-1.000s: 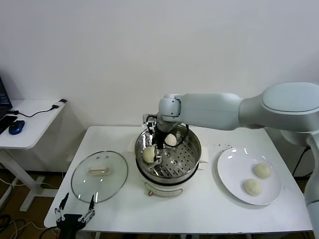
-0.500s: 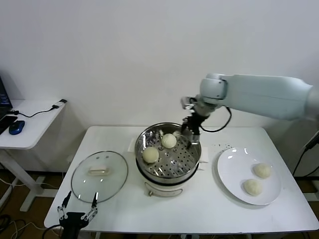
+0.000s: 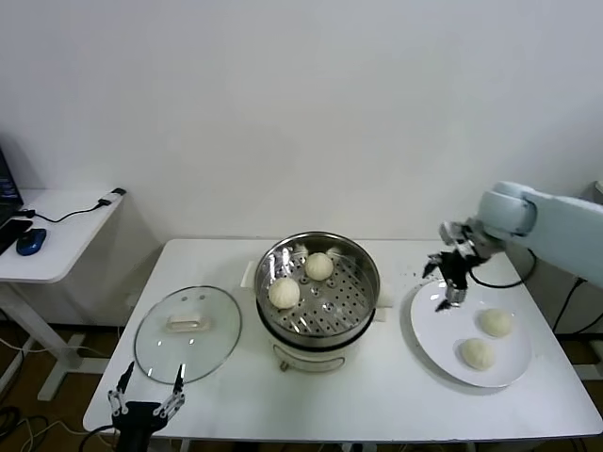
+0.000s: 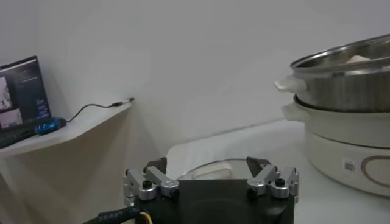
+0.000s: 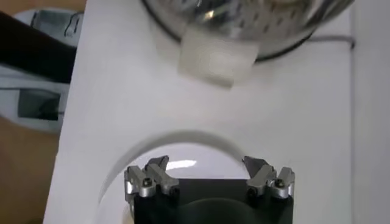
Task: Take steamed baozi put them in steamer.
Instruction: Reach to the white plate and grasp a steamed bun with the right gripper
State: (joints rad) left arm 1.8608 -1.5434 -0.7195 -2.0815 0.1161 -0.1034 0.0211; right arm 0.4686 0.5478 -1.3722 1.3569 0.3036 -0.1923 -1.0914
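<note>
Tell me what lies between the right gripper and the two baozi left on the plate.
Nothing: in the head view only bare white plate separates the open right gripper, hovering over the plate's far left part, from the two baozi.

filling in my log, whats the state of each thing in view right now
steamer: uncovered, two baozi on its perforated tray
baozi in steamer: two, apart
baozi on plate: two, not yet taken
plate: flat on table
glass lid: off, lying on table
right gripper: open, empty, over plate
left gripper: open, empty, parked at table's front edge
</note>
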